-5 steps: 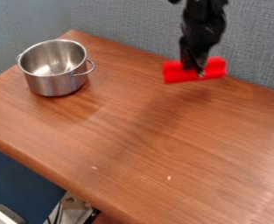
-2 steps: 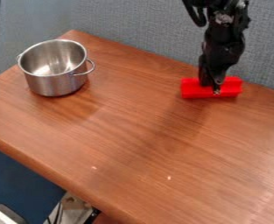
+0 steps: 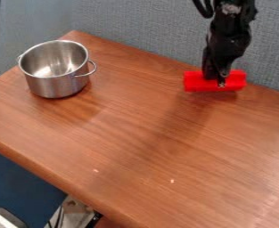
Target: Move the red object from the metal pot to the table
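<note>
At the near edge of the picture, the reddish-brown wooden table [image 3: 153, 151] ran out in a rounded corner, grain showing clearly and a couple of tiny pale specks dotting the bare wood towards the front. Below that edge, a dark blue floor and some pale, blurred hardware peeked out, too unclear to name.

Further in, on the left, stood the small round shiny steel pot [image 3: 56, 69], upright, straight-sided, its little side handle poking out to the right. Its inside showed only polished metal and reflections.

Then across to the far right, well apart from the pot, was the bright red rectangular block [image 3: 216, 82], held just above the table close to the back edge. And there was the black gripper [image 3: 219, 75], pointing steeply down on the end of the dark arm that dropped in from the top of the frame. Its jaws were closed on the red block, pinching it near the middle, the fingertips dark against the red. The block's underside appeared to be just clear of the wood, with a thin shadow along its near side.

Behind it all, a grey-blue textured wall filled the background, meeting the table's far edge on a diagonal.
</note>
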{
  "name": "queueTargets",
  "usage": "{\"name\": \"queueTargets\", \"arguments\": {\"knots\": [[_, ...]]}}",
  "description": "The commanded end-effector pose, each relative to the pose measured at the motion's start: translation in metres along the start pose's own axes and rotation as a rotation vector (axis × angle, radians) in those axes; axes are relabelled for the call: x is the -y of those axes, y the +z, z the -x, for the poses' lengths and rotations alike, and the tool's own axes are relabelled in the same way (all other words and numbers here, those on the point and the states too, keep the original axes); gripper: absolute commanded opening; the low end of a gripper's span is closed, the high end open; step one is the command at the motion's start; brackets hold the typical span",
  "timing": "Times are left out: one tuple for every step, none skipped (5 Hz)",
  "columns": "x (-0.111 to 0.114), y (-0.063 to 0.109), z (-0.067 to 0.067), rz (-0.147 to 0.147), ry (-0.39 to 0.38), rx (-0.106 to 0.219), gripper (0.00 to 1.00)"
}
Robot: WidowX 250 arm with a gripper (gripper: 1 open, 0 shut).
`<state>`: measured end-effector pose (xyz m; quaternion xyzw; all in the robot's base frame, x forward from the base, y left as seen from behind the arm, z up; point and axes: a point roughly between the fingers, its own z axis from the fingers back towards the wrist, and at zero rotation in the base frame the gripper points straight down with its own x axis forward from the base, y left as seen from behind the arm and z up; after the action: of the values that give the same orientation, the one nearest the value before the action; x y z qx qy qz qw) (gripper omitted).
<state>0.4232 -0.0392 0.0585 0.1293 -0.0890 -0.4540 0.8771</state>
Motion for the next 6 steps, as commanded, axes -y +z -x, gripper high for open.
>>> {"name": "queueTargets", "arguments": {"knots": [[-0.026,0.025,0.001,-0.071,0.034,0.05,0.0],[-0.027,0.016,0.0,-0.06,0.036,0.056,0.0],[-0.026,0.007,-0.002,-0.05,0.031,0.061,0.0],[-0.025,0.002,-0.002,-0.043,0.031,0.06,0.0],[-0.027,0.001,0.0,-0.042,0.036,0.059,0.0],[-0.027,0.0,0.001,-0.04,0.039,0.057,0.0]]}}
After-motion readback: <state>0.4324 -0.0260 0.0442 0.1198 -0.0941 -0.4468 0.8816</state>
